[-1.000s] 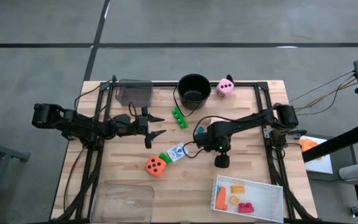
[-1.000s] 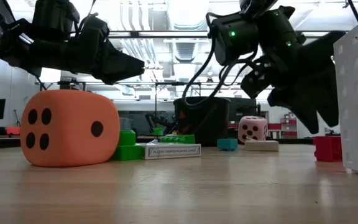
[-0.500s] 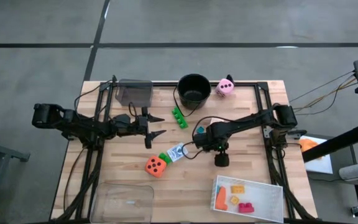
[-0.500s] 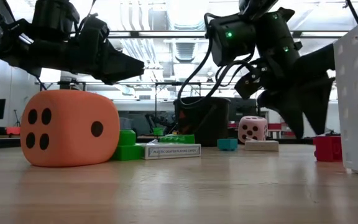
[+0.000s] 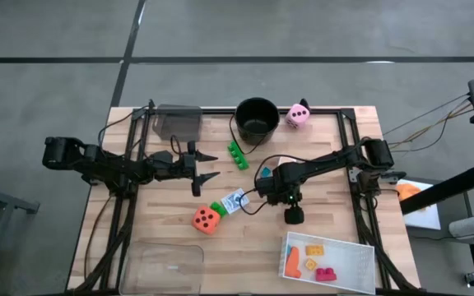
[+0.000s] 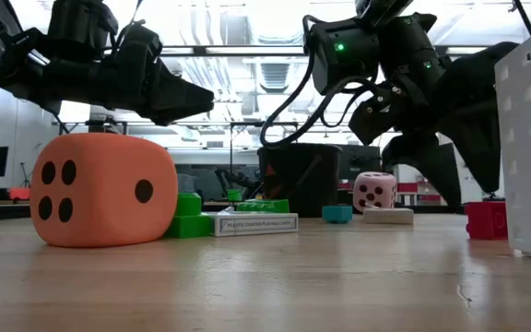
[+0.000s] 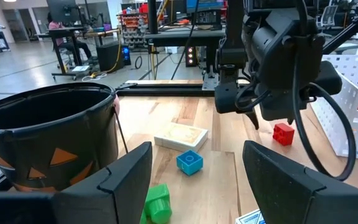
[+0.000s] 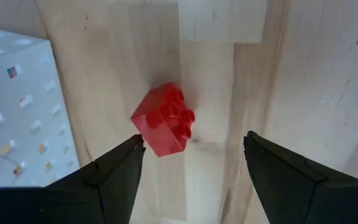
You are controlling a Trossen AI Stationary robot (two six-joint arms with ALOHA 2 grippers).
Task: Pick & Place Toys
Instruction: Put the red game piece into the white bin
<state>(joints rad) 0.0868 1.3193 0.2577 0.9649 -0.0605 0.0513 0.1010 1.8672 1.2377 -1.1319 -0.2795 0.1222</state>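
Right gripper [image 8: 191,162] has swung over the red brick [image 8: 164,119], fingers apart, unloaded; I judge grasp next, toward tray at 5 o'clock

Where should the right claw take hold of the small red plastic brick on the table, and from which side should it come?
Probably from straight above: the small red plastic brick lies on its side on the wooden table, apart from the white perforated tray. The open right claw hovers over it. Grip its two opposite flat side walls, turning the wrist first, since the brick lies skewed to the fingers.
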